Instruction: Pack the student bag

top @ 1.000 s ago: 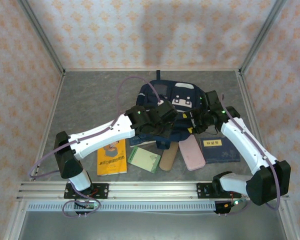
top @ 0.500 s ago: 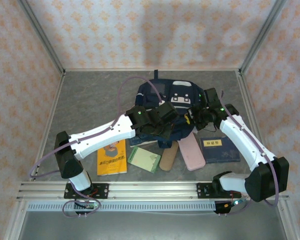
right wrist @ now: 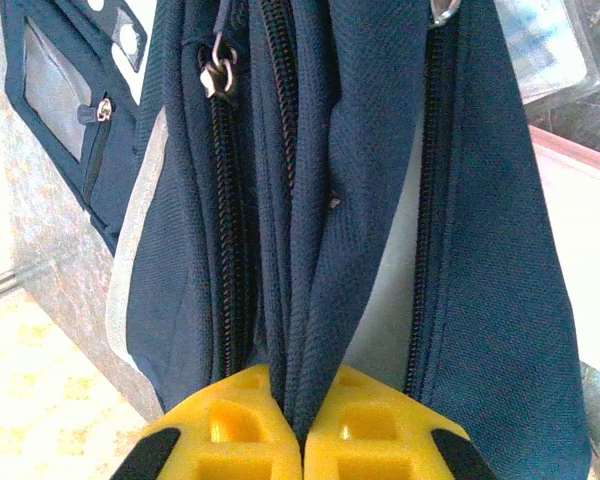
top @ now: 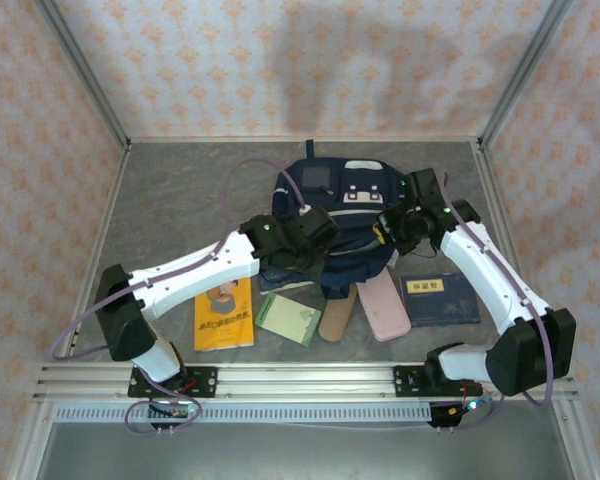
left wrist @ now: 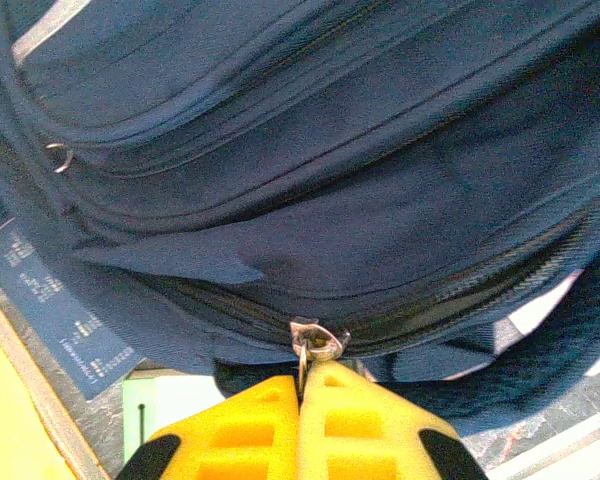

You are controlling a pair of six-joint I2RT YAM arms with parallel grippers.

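The student bag [top: 343, 207], navy blue with white stripes, lies in the middle of the table with its front pockets up. My left gripper [top: 315, 238] is at its near left edge. In the left wrist view this gripper [left wrist: 302, 376] is shut on the metal zipper pull [left wrist: 316, 342] of a partly open zip. My right gripper [top: 395, 230] is at the bag's right side. The right wrist view has this gripper [right wrist: 302, 405] shut on a fold of the bag's fabric [right wrist: 320, 250] between two zips, with light grey lining [right wrist: 385, 300] beside it.
Along the bag's near edge lie a yellow book [top: 225, 313], a green notebook [top: 289, 318], a tan case [top: 337, 312], a pink case [top: 384, 305] and a navy book [top: 438, 298]. Patterned walls and metal posts bound the table.
The right gripper has shut on the bag's fabric. The left gripper has shifted left and the right gripper a little toward the back wall, and the bag's front now faces up more.
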